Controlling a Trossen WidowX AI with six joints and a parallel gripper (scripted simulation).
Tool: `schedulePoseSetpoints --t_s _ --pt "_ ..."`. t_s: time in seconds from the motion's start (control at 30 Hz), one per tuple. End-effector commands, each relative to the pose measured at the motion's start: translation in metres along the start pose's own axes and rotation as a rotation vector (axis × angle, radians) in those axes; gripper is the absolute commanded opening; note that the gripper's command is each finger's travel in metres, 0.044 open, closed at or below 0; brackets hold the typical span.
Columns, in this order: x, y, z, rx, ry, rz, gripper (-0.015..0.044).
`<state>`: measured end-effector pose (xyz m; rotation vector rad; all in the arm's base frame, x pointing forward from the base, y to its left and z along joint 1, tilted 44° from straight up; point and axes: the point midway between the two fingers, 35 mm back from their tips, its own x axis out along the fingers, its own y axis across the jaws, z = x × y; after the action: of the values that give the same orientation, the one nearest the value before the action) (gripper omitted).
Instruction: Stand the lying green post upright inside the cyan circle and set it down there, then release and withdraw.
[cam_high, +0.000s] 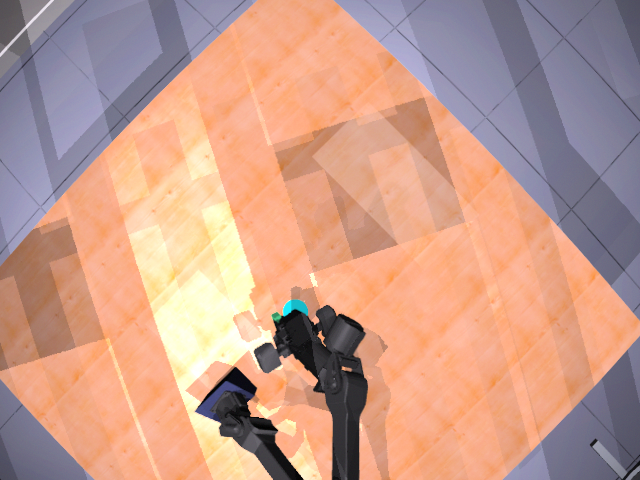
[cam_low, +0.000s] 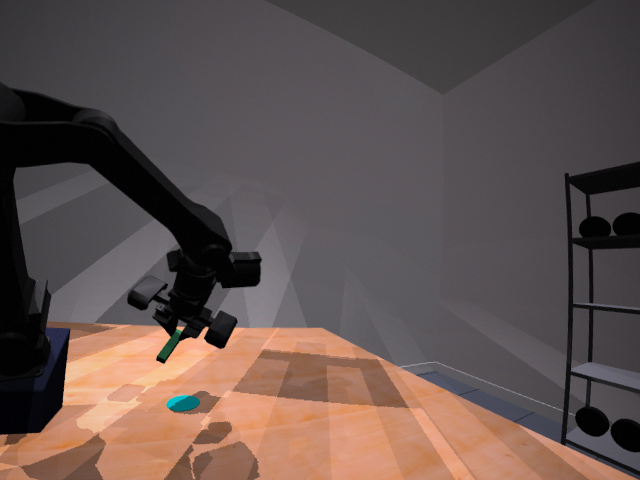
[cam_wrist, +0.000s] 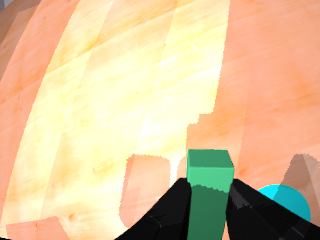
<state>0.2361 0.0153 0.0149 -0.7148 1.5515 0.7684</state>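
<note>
The green post is held up off the table and tilted, its lower end slanting to the left in the exterior view. My gripper is shut on the post, with a finger on each side of it. In the top view the gripper body hides most of the post. The cyan circle lies flat on the table, below the post in the exterior view and to its right in the wrist view. Its near edge is partly hidden in the top view.
The wooden table carries the arm's dark blue base block. A black shelf rack with dark round objects stands off the table at the right. Patches of light and shadow cross the table.
</note>
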Motion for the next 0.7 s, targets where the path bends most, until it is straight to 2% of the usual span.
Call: schedulePoseSetpoints --t_s 0.0,0.67 --pt "0.0005 0.0009 -0.0004 -0.006 -0.032 0.008 0.0023" --pt "-0.0010 0.0003 -0.0007 -0.032 -0.178 0.014 0.0023"
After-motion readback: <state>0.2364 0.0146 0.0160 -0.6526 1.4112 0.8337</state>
